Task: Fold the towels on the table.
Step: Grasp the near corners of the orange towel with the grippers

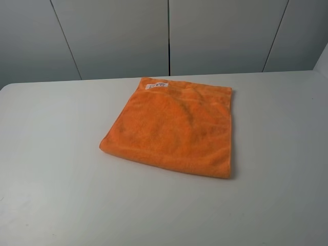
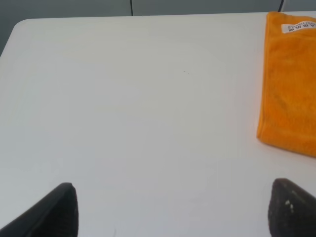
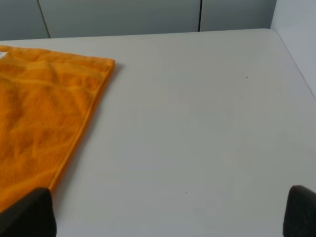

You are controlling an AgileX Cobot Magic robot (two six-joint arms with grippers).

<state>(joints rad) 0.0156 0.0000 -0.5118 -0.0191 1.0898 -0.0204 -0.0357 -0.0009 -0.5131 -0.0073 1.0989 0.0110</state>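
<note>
A bright orange towel (image 1: 171, 128) lies flat on a wide white counter (image 1: 56, 184), seen from a high camera. The towel is roughly square and turned slightly, so that one corner points toward the near left. It sits about midway across the counter and closer to the far edge than the near one. A small white label (image 1: 157, 86) with dark print shows on its far edge, near the far left corner. The near edge of the towel looks thick and rounded. Grey wall panels (image 1: 118, 36) with thin dark seams stand behind the counter. The left wrist camera shows the left hand (image 2: 175, 210) spread wide, its two dark fingertips far apart over bare counter and holding nothing; the towel's left side, with the label, lies ahead of it and off to its right. The right wrist camera shows the right hand (image 3: 168, 212) spread just as wide and also holding nothing. One of its dark fingertips appears close to the towel's near right corner, though whether it touches the cloth cannot be told; the other is over bare counter.
</note>
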